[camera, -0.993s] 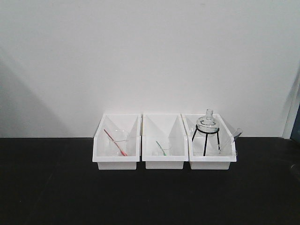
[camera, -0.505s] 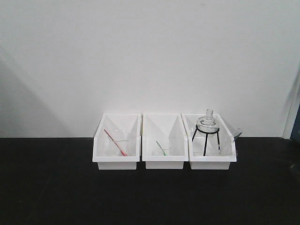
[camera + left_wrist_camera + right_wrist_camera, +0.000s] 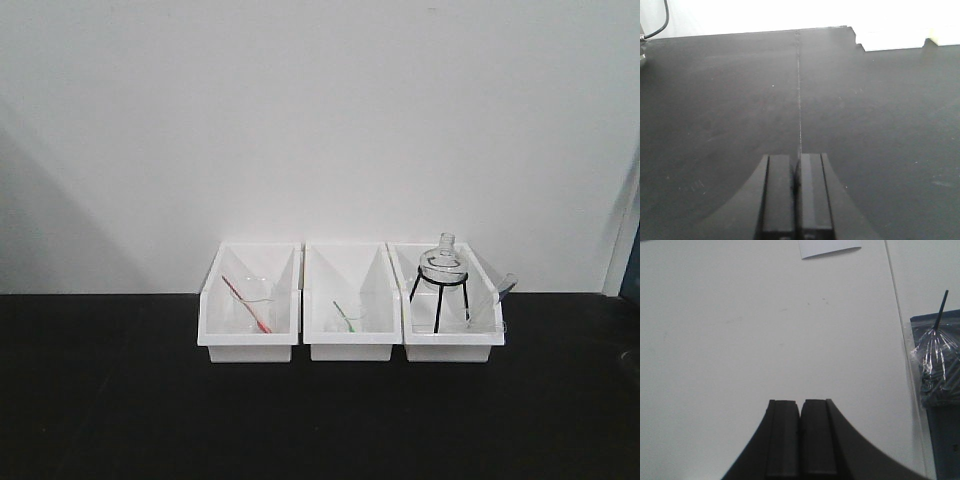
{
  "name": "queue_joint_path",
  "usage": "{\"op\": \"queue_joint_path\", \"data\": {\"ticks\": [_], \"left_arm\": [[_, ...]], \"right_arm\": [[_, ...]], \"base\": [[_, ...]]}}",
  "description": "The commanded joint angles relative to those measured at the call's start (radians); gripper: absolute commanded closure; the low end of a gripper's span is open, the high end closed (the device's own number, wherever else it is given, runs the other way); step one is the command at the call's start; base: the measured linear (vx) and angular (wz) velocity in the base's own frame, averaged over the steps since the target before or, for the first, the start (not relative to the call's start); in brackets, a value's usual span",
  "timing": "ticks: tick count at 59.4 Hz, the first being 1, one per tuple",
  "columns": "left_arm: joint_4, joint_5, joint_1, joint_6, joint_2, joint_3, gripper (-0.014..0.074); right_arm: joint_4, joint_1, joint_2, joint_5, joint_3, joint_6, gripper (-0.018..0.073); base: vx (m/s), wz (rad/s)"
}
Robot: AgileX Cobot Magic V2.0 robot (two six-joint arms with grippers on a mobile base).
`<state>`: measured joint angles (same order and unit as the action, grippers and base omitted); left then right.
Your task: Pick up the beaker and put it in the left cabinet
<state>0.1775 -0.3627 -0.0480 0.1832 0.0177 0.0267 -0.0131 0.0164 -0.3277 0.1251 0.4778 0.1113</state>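
Note:
Clear glass beakers stand in the white bins in the front view: one with a red rod (image 3: 255,300) in the left bin, and a smaller one with a green rod (image 3: 350,317) in the middle bin. More clear glassware (image 3: 488,304) lies in the right bin. The left cabinet is out of view. Neither gripper shows in the front view. My left gripper (image 3: 796,162) is shut and empty, low over the black table (image 3: 730,100). My right gripper (image 3: 800,405) is shut and empty, facing a white wall (image 3: 765,330).
Three white bins (image 3: 249,340) stand in a row at the back of the black table (image 3: 100,400), against a white wall. A round flask on a black tripod (image 3: 441,272) stands in the right bin. A blue object with a plastic bag (image 3: 937,360) is at the right.

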Motion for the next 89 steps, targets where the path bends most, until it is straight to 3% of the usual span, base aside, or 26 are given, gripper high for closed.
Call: {"op": "queue_joint_path", "data": {"ticks": [1, 13, 29, 37, 50, 57, 62, 68, 78, 85, 89], "left_arm": [[0.003, 0.075, -0.005, 0.004, 0.01, -0.015, 0.0593], [0.003, 0.075, -0.005, 0.004, 0.01, -0.015, 0.0593], [0.003, 0.075, -0.005, 0.004, 0.01, -0.015, 0.0593], [0.003, 0.075, -0.005, 0.004, 0.01, -0.015, 0.0593], [0.003, 0.075, -0.005, 0.004, 0.01, -0.015, 0.0593], [0.003, 0.075, -0.005, 0.004, 0.01, -0.015, 0.0593], [0.003, 0.075, -0.005, 0.004, 0.01, -0.015, 0.0593], [0.003, 0.075, -0.005, 0.004, 0.01, -0.015, 0.0593], [0.003, 0.075, -0.005, 0.004, 0.01, -0.015, 0.0593], [0.003, 0.075, -0.005, 0.004, 0.01, -0.015, 0.0593], [0.003, 0.075, -0.005, 0.004, 0.01, -0.015, 0.0593]], "right_arm": [[0.033, -0.007, -0.195, -0.025, 0.178, -0.035, 0.0564], [0.02, -0.007, -0.425, -0.084, 0.361, -0.034, 0.0564], [0.019, -0.007, -0.511, -0.125, 0.374, -0.004, 0.0494], [0.022, -0.007, -0.511, -0.125, 0.374, -0.004, 0.0367], [-0.017, -0.007, -0.511, -0.117, 0.374, 0.016, -0.0015], [-0.03, -0.007, -0.511, -0.106, 0.374, 0.013, -0.0167], [-0.036, -0.007, -0.511, -0.095, 0.374, 0.014, -0.0169], [-0.083, -0.007, -0.52, 0.026, 0.374, 0.037, -0.0161], [-0.041, 0.003, -0.601, 0.198, 0.359, 0.052, -0.0127], [0.007, 0.078, -0.668, 0.289, 0.273, 0.079, -0.0111], [0.083, 0.138, -0.709, 0.379, 0.188, 0.073, -0.0102]], "base": [[0.0, 0.0], [0.0, 0.0], [0.0, 0.0], [0.0, 0.0], [0.0, 0.0], [0.0, 0.0], [0.0, 0.0], [0.0, 0.0], [0.0, 0.0], [0.0, 0.0], [0.0, 0.0]]}}
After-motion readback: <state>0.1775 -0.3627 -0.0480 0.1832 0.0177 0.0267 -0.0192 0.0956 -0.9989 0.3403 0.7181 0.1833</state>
